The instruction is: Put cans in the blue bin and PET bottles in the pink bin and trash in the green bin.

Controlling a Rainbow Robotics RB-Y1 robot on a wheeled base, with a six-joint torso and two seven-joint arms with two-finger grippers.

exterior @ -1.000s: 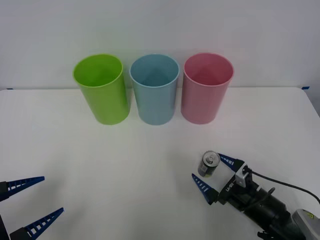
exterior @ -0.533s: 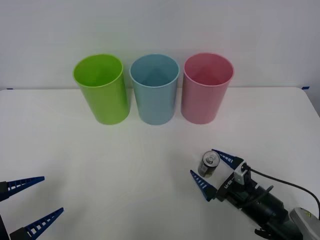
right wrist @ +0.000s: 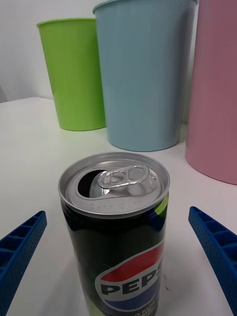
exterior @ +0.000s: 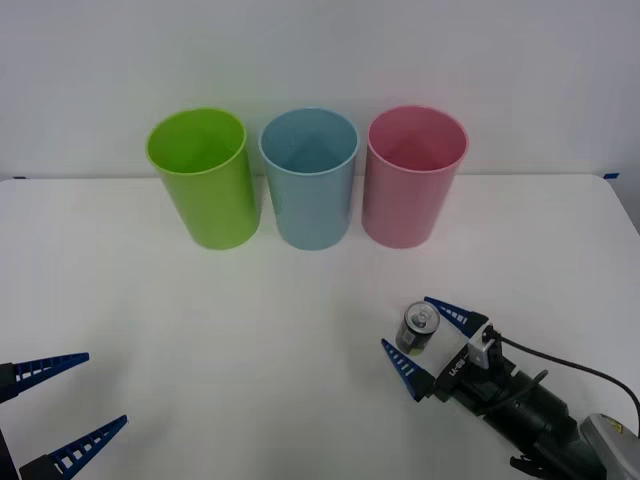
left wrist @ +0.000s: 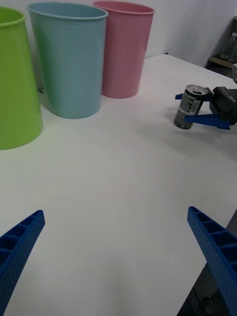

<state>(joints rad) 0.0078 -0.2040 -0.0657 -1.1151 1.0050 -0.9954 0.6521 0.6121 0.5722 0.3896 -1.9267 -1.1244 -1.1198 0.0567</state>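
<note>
You can read "PEP", the visible start of a brand name, on the red, white and blue logo of the can (right wrist: 116,232). Little other text is legible.

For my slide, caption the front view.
Open right gripper straddles upright can; green, blue, pink bins behind.

The right gripper (exterior: 428,335) was low over the table on the robot's right side, its fingers spread wide apart. The left gripper (exterior: 75,395) waited at the near left edge, fingers also apart.
</note>
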